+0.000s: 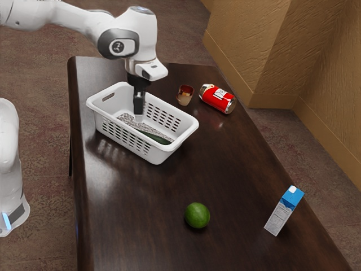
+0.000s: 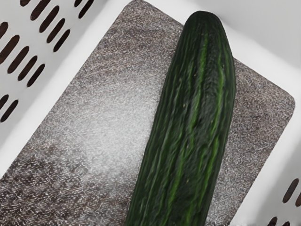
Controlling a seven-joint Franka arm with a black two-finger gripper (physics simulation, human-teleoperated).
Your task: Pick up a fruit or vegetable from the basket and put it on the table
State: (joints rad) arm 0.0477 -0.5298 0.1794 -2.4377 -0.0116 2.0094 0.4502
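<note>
Nearest in the exterior view, a lime sits on the dark wooden table, and a carton with a blue top and a white cap stands well apart from it, toward the view's right. Farther back is the white slotted basket – in it, on the speckled floor, lies the cucumber, dark green with lighter stripes. The gripper points down inside the basket, by the cucumber; whether its claw stands apart or together, I cannot tell. Beyond the basket, a copper-coloured cup stands upright near a red can on its side – the two apart on the table. Behind them rises a tan wall.
</note>
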